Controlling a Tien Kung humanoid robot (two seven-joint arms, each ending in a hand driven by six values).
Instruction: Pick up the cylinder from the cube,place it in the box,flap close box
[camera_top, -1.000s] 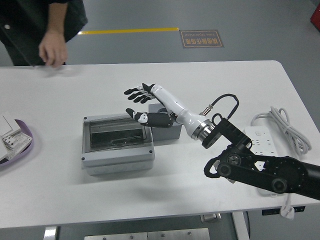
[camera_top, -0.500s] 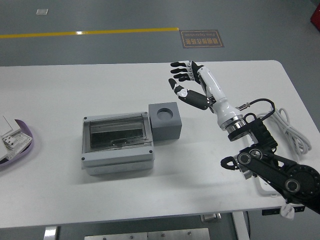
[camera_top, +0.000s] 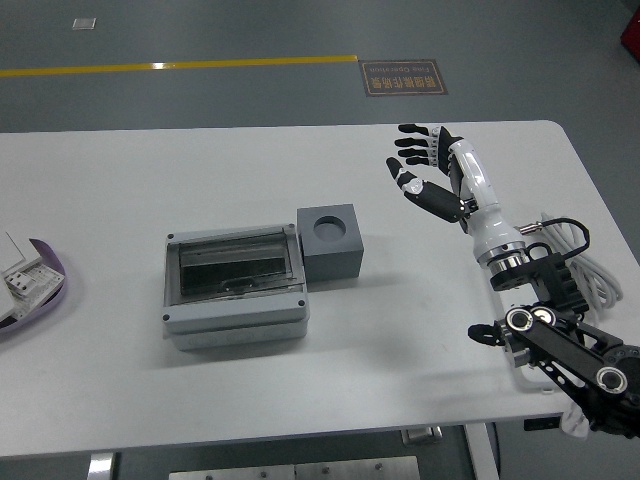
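Note:
A grey box (camera_top: 236, 284) with a shut clear lid lies at the table's middle left. A grey cube (camera_top: 330, 242) with a round hollow in its top stands against the box's right side. No cylinder shows on the cube; I cannot make one out through the lid. My right hand (camera_top: 417, 158) hangs open and empty above the table's far right, well to the right of the cube. My left arm is out of view.
A white power strip with a coiled cable (camera_top: 566, 240) lies at the right edge, under my right arm. A purple-rimmed tray (camera_top: 40, 295) with white parts sits at the left edge. Yellow floor tape (camera_top: 180, 67) runs beyond the table.
My right hand has pulled back from over the box and cube, up and to the right. The person at the far left has left the view.

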